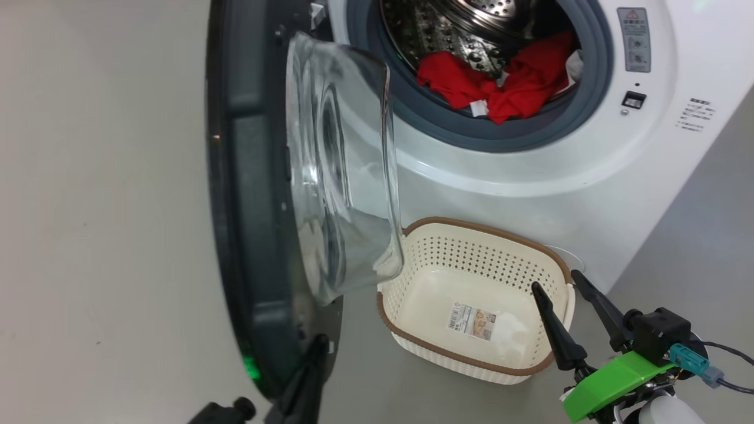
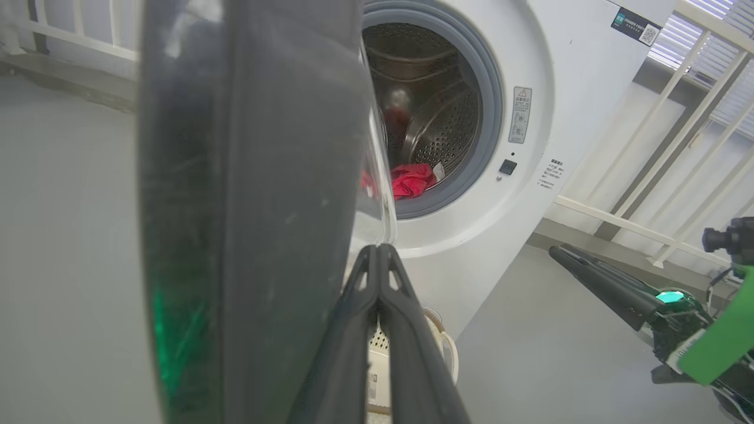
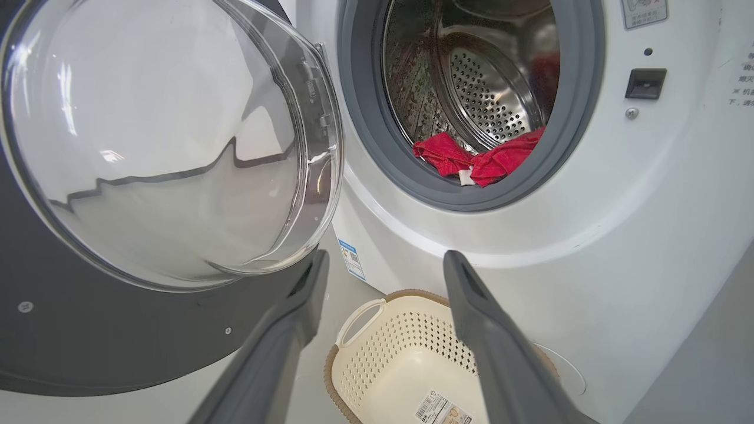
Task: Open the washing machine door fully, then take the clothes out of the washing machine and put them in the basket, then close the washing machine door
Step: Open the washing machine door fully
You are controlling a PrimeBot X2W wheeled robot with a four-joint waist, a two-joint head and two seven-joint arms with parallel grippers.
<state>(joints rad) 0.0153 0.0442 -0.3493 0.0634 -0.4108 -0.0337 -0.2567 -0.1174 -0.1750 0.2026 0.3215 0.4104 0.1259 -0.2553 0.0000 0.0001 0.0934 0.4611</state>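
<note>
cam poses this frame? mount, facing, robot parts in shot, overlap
Head view: on the head, facing forward and down at washing machine door, red clothes in the drum, basket; left gripper at bottom, right gripper lower right.
Left wrist view: on left wrist, along its shut fingers past the door's edge into the drum; right gripper at right.
Right wrist view: on right wrist, between its open fingers at drum, door glass, basket.
Shared: all three show door and clothes.

Door (image 1: 247,194) open, red clothes (image 1: 518,88) in washer (image 1: 530,176), basket (image 1: 459,253) below.
</note>
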